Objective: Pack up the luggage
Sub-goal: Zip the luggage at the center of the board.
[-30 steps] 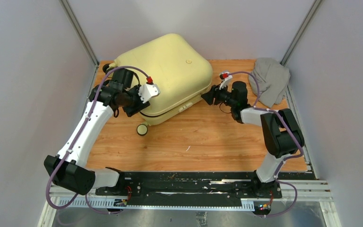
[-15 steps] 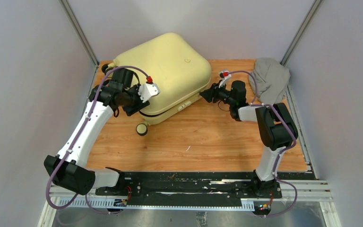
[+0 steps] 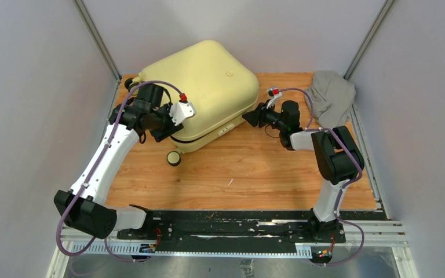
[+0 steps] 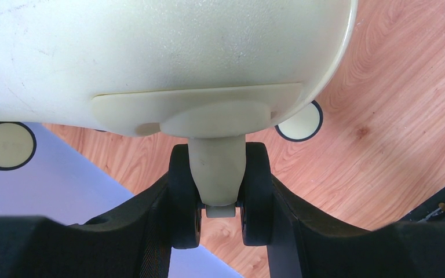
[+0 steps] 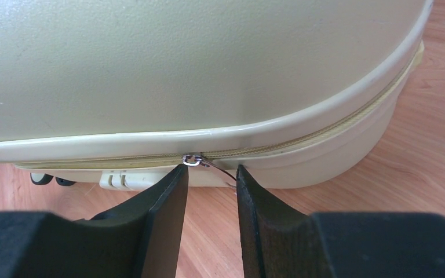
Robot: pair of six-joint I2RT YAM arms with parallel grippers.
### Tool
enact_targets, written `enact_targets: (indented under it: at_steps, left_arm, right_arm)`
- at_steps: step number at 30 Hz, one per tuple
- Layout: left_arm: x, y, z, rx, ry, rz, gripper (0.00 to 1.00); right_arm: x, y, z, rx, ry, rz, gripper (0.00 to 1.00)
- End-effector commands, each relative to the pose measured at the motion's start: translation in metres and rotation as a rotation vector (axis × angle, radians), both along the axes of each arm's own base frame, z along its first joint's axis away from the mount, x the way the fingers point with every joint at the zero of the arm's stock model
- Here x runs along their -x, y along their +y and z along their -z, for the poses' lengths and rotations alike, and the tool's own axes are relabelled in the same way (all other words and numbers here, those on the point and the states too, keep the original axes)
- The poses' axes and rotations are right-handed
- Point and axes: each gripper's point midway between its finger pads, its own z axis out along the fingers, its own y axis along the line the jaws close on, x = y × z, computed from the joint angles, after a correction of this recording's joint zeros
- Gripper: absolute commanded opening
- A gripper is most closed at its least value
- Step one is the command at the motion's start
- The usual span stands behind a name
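The pale yellow luggage (image 3: 208, 75) lies closed at the back left of the table, its zip seam facing my right arm. My left gripper (image 3: 171, 124) sits at the case's near-left corner. In the left wrist view the left gripper (image 4: 220, 197) is shut on a cream stem on the case, showing between the black fingers. My right gripper (image 3: 248, 119) is at the case's right edge. In the right wrist view the right gripper (image 5: 211, 174) is open, its tips against the seam. The zipper slider (image 5: 192, 159) and its thin pull (image 5: 223, 171) hang between the fingers, untouched.
A grey cloth garment (image 3: 330, 98) is bunched in the back right corner against the wall. A wheel (image 3: 174, 158) sticks out at the case's near corner. Two more wheels (image 4: 6, 145) (image 4: 300, 123) show under the shell. Grey walls close in on both sides.
My right gripper has moved left up to the case's zip seam and its jaws have narrowed. The left arm and the case have stayed put.
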Motion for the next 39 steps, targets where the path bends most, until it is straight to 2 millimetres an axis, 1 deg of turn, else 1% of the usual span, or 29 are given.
enact_targets:
  at_steps: [1,7,15,19,24,30,36,39]
  left_arm:
    - [-0.001,-0.019,-0.020,0.041,-0.071,0.116,0.00]
    - [-0.001,-0.019,-0.021,0.038,-0.073,0.115,0.00]
    - [-0.001,-0.018,-0.021,0.033,-0.077,0.115,0.00]
    - [-0.002,-0.018,-0.023,0.035,-0.080,0.116,0.00]
    - [-0.002,-0.018,-0.022,0.035,-0.079,0.116,0.00]
    - [0.000,-0.019,-0.022,0.041,-0.077,0.117,0.00]
    - [0.000,-0.019,-0.020,0.038,-0.073,0.115,0.00]
    - [0.000,-0.019,-0.020,0.040,-0.071,0.115,0.00]
  right_arm:
    - [0.019,0.026,-0.020,-0.058,-0.049,-0.084,0.40]
    - [0.017,0.028,-0.017,-0.063,-0.040,-0.084,0.39]
    - [0.005,0.031,-0.021,-0.055,-0.049,-0.077,0.37]
    - [0.001,0.033,-0.018,-0.051,-0.042,-0.080,0.36]
    - [-0.001,0.032,-0.016,-0.051,-0.039,-0.071,0.24]
    - [0.000,0.024,-0.022,-0.048,-0.068,-0.025,0.00]
    - [0.007,0.021,-0.029,-0.038,-0.095,-0.019,0.00]
    - [0.013,0.024,-0.032,-0.032,-0.106,-0.028,0.00]
